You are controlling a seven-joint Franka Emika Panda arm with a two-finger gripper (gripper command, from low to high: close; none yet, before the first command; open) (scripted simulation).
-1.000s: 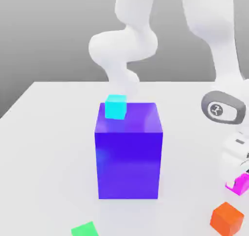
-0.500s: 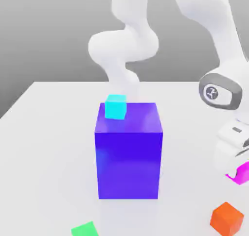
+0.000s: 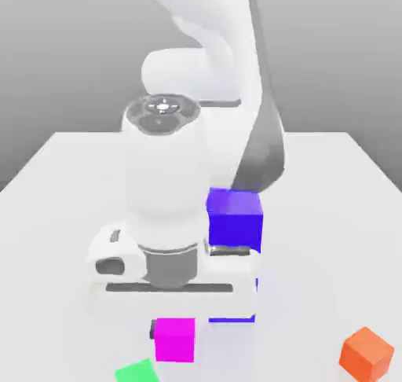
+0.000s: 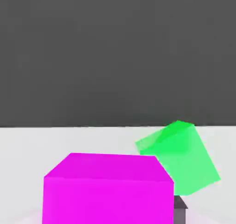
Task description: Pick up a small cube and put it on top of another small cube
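Observation:
The small magenta-pink cube [image 3: 174, 339] hangs under my gripper [image 3: 174, 327], which is shut on it, just above the table near the front edge. In the hand view the same cube [image 4: 106, 191] sits close up between the jaws, with a dark fingertip [image 4: 180, 208] showing at its side. A small green cube [image 3: 137, 371] lies on the table just in front of and slightly to the exterior view's left of the held cube. The hand view shows this green cube [image 4: 180, 157] a short way beyond the magenta one, turned at an angle.
The big blue-violet block [image 3: 235, 215] stands behind my hand, mostly hidden by the arm [image 3: 165, 184]. An orange cube [image 3: 367, 353] rests at the front on the exterior view's right. White table [image 3: 55, 215] stretches to the exterior view's left and back.
My arm has swung from the exterior view's right across to the front of the blue block, carrying the magenta cube with it. The arm now covers the block's top.

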